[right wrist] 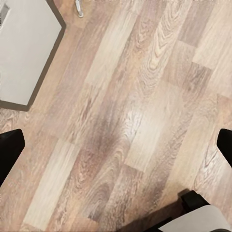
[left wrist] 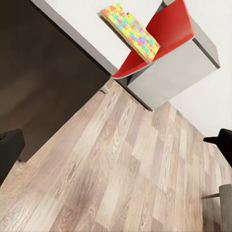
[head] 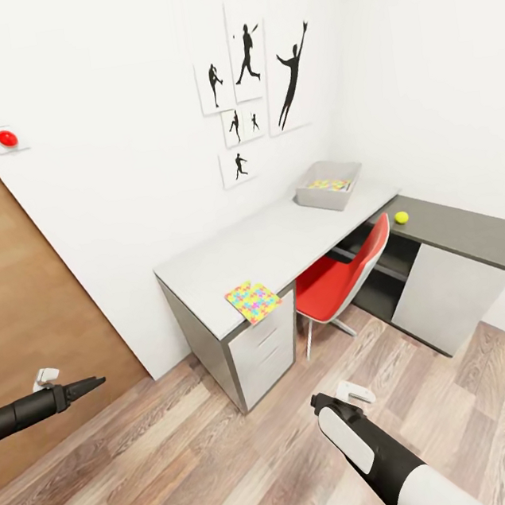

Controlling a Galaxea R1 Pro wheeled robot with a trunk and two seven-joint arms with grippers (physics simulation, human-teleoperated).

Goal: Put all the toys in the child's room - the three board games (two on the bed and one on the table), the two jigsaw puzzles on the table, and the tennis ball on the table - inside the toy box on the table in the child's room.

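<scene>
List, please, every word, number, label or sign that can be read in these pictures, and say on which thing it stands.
There is no readable text.
Wall pictures: only black player silhouettes, no captions.
Red button on its white wall plate: no label visible.
Jigsaw puzzle at the table's near corner: coloured pieces only, no print.
Contents of the toy box: too small to tell.
Tennis ball: plain, no marking visible.

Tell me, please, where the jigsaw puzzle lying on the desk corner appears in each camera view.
Head view: jigsaw puzzle at the table's near corner, above the drawers, overhanging the edge.
Left wrist view: upper middle, beside the red chair.
Right wrist view: I cannot find it.
Shared landmark: the red chair.
</scene>
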